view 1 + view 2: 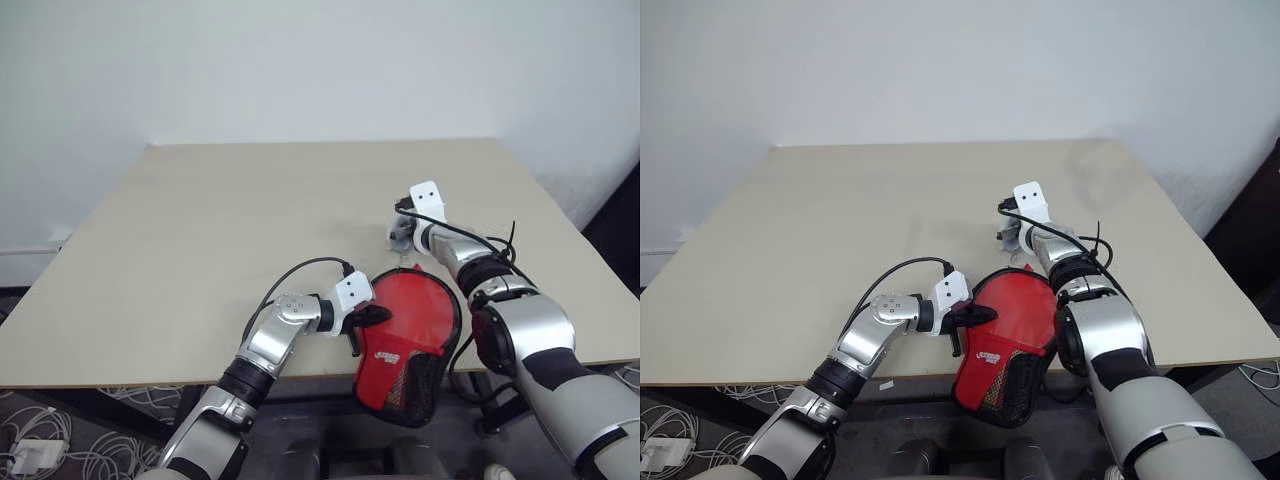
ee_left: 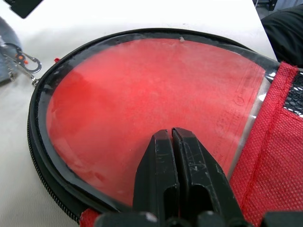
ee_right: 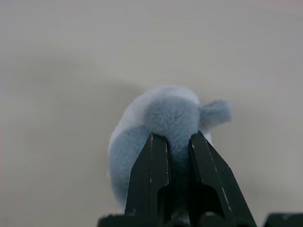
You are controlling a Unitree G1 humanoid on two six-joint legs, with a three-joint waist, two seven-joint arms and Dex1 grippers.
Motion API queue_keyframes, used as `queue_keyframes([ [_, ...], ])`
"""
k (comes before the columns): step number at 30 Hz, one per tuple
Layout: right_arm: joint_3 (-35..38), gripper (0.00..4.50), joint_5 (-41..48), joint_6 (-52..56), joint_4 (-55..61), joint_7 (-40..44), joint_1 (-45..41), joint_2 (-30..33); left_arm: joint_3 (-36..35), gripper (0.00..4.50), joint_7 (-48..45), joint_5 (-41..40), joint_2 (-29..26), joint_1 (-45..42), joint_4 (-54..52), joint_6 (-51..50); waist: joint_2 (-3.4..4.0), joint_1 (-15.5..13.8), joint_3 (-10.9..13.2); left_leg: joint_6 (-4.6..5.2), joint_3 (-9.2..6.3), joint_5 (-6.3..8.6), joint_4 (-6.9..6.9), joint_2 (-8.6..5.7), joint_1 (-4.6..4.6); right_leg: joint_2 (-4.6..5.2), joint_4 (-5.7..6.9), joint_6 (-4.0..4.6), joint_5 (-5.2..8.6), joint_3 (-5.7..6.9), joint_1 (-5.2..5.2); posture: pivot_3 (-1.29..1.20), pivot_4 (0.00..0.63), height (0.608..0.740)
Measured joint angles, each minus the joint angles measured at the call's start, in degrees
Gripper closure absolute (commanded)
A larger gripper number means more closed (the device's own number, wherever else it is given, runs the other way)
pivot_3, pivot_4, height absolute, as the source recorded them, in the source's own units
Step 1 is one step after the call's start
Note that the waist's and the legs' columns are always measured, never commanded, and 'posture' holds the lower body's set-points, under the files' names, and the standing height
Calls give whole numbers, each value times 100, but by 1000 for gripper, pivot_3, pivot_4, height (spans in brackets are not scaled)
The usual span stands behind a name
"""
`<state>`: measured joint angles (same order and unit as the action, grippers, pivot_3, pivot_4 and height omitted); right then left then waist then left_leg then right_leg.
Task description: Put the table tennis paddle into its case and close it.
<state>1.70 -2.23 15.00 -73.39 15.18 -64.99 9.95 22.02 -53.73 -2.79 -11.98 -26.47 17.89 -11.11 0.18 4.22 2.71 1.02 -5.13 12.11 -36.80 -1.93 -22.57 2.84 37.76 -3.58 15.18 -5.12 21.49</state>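
The left gripper is pressing down with its fingers shut together on the round face of the case, which is lying at the near edge of the table with its black mesh end hanging over the side. The table tennis paddle is sitting inside, its red blade showing within the black zip rim. Further right, the right gripper is pinching a fluffy blue-grey charm that seems attached to the zip pull. If this pull is dragging harder than the left fingers are pinning, the case risks sliding off the edge, or the soft fluff slipping free.
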Motion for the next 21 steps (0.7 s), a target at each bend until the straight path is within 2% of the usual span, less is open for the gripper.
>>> queue_keyframes([
  [21,30,4485,60,322,379,121,35,-45,83,4500,-273,200,386,-759,1186,440,2,-3,-1,2,-3,-1,-1,-3,0,1,0,-1,0,3,-4,0,0,734],
])
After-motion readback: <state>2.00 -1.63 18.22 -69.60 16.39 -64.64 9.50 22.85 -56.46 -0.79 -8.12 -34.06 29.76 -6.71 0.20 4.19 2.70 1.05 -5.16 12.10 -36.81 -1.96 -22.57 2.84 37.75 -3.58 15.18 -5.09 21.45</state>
